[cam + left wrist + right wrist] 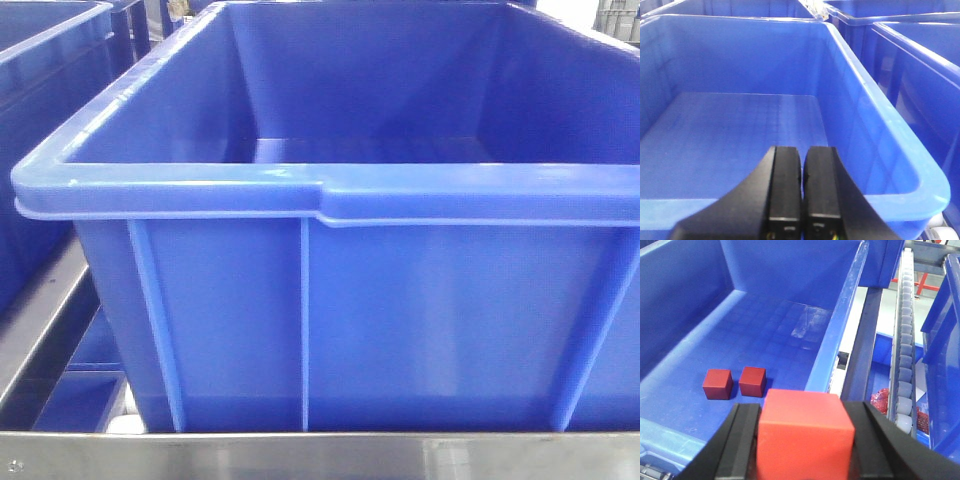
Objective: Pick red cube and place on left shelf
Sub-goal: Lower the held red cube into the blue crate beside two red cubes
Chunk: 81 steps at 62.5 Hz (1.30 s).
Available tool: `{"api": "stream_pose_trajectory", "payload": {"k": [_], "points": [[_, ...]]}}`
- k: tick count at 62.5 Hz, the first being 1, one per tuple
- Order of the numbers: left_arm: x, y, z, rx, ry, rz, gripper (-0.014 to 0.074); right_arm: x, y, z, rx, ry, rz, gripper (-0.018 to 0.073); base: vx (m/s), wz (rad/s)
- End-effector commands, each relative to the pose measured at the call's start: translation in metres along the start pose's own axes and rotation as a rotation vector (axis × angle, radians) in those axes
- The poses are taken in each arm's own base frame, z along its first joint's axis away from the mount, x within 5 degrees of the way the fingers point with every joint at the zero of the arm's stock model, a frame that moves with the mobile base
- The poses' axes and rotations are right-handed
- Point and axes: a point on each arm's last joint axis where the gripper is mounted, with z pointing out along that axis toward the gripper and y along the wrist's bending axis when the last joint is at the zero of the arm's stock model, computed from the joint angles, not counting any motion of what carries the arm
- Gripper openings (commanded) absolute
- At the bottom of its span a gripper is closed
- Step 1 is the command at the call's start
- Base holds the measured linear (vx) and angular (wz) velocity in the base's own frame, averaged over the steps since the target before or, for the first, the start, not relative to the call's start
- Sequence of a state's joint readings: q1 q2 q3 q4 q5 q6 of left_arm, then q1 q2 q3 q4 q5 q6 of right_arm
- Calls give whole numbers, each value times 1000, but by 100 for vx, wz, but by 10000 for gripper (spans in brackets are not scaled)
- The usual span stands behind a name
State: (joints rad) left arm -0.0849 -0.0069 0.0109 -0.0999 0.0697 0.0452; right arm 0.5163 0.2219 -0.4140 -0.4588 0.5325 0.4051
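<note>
right hand (802,442) grasps red cube (807,422) | left hand (802,172) clenched | bin (685,300): two darker cubes (717,384) (752,381)

The red cube (805,432) runs off the bottom edge; a red scrap (882,398) beside the rollers (904,340) is too blurred to name.

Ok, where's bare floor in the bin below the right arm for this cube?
The blue bin has bare floor from the two dark red cubes back to the far wall and across to the right wall. Only the near-left patch is crowded, where those cubes sit side by side.
</note>
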Motion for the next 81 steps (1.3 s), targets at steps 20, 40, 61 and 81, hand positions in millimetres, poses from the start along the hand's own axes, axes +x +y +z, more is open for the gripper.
{"api": "stream_pose_trajectory", "payload": {"k": [20, 40, 61, 81], "points": [[0, 0, 0, 1, -64, -7, 102, -73, 6, 9, -34, -114, -48, 160, 0, 0], [0, 0, 0, 1, -64, -7, 102, -126, 53, 92, -178, 136, -133, 160, 0, 0], [0, 0, 0, 1, -64, -7, 101, -115, 130, 173, -307, 417, -169, 160, 0, 0], [0, 0, 0, 1, -64, -7, 101, -104, 171, 239, -305, 594, -126, 160, 0, 0]]}}
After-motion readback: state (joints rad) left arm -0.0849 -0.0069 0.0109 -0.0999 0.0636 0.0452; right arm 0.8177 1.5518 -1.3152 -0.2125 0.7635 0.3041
